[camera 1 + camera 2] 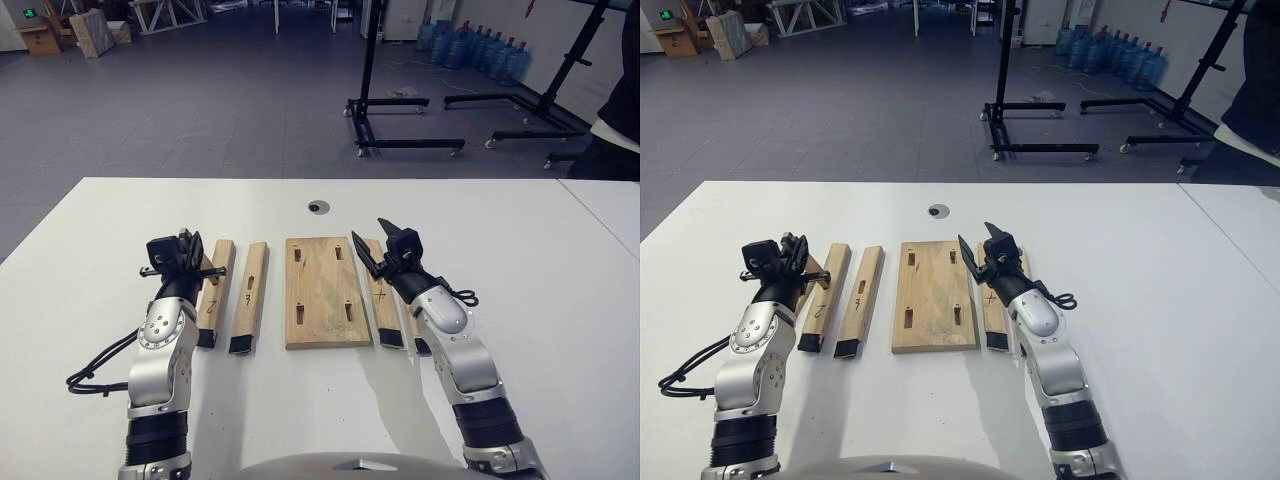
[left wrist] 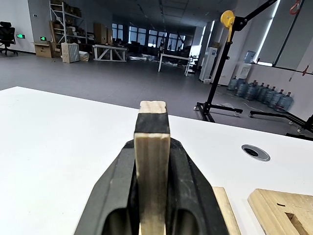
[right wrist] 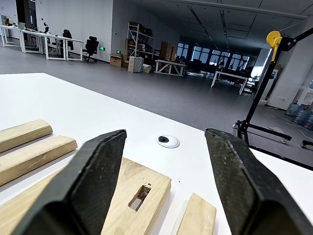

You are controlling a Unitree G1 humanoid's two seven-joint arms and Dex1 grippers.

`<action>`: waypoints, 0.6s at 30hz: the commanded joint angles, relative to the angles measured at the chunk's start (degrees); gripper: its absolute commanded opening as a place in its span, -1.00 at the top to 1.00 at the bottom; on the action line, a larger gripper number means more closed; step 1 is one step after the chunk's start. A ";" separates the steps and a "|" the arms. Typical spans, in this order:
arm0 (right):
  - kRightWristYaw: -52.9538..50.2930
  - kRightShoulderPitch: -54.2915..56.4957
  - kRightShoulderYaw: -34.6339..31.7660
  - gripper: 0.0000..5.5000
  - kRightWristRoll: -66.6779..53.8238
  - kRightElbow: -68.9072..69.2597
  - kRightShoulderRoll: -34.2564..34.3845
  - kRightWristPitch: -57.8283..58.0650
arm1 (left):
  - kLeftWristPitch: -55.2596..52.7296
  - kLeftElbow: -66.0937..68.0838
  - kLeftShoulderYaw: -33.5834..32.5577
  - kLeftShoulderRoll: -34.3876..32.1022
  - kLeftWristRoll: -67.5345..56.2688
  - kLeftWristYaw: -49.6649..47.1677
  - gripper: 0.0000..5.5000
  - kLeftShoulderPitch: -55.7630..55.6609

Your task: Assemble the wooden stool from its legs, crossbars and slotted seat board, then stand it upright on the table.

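On the white table (image 1: 560, 300), the left gripper (image 1: 176, 254) is seen at the left end of the row of parts, its two black fingers (image 2: 115, 181) closed tight on a narrow strip of wood (image 2: 152, 166). The strip is held on edge between them, and its end sticks out past the fingertips. Just beside this gripper, two legs are laid flat and parallel, the first leg (image 1: 216, 290) next to the gripper and the second leg (image 1: 249, 295) a little further right, each with a dark cap at its near end. The seat board (image 1: 325, 300) is placed flat in the middle of the table, slots facing up, apart from the second leg by a narrow gap. The right gripper (image 1: 370, 235) is held over the right edge of the seat board. Its fingers (image 3: 93, 171) are spread wide and nothing is gripped between them. Below it a slot of the board and a third leg (image 1: 383, 310) are seen, this leg lying just beside the board's right edge. A fourth leg (image 1: 413, 330) lies to the right of the third and is largely covered by the right arm. A round hole cover (image 1: 318, 207) is set in the table beyond the board.
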State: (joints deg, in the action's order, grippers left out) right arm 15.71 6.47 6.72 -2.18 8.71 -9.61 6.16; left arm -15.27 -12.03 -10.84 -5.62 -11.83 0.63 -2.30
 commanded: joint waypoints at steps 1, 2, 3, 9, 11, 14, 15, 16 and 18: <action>0.38 1.20 -0.08 -0.07 0.20 -0.17 -0.28 0.17 | 0.50 1.19 1.36 -1.21 3.01 0.04 0.87 0.18; 0.47 1.25 -0.17 -0.07 0.15 -0.21 -0.36 0.20 | 0.63 1.40 1.68 -1.19 3.45 0.06 0.87 0.10; 0.53 1.27 -0.25 -0.07 0.15 -0.23 -0.44 0.23 | 0.60 1.66 1.93 -1.05 3.62 0.11 0.87 0.03; 1.11 1.70 -0.61 -0.07 -0.15 -0.11 -0.91 0.53 | -1.10 3.26 1.83 -0.70 4.15 -0.24 0.87 0.50; 1.11 1.72 -0.63 -0.07 -0.15 -0.04 -1.03 0.56 | -2.63 3.82 1.84 -0.59 3.84 -0.28 0.87 0.44; 1.09 1.81 -0.75 -0.07 -0.07 -0.10 -1.13 0.54 | -5.22 4.80 3.66 -0.97 4.21 1.02 0.87 0.88; 1.07 1.82 -0.78 -0.07 -0.04 -0.10 -1.15 0.55 | -5.97 4.88 4.22 -1.07 4.36 1.35 0.87 0.99; 1.06 1.83 -0.79 -0.07 0.00 -0.14 -1.16 0.53 | -6.65 4.98 4.53 -1.10 4.22 1.61 0.87 1.00; 1.00 1.83 -0.80 -0.07 0.09 -0.28 -1.18 0.46 | -7.62 5.05 5.06 -1.32 4.06 1.90 0.87 0.84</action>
State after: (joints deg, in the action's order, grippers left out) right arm 16.65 7.42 6.27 -2.21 8.52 -10.56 6.18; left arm -18.34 -9.75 -7.15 -7.30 -7.93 1.79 -3.21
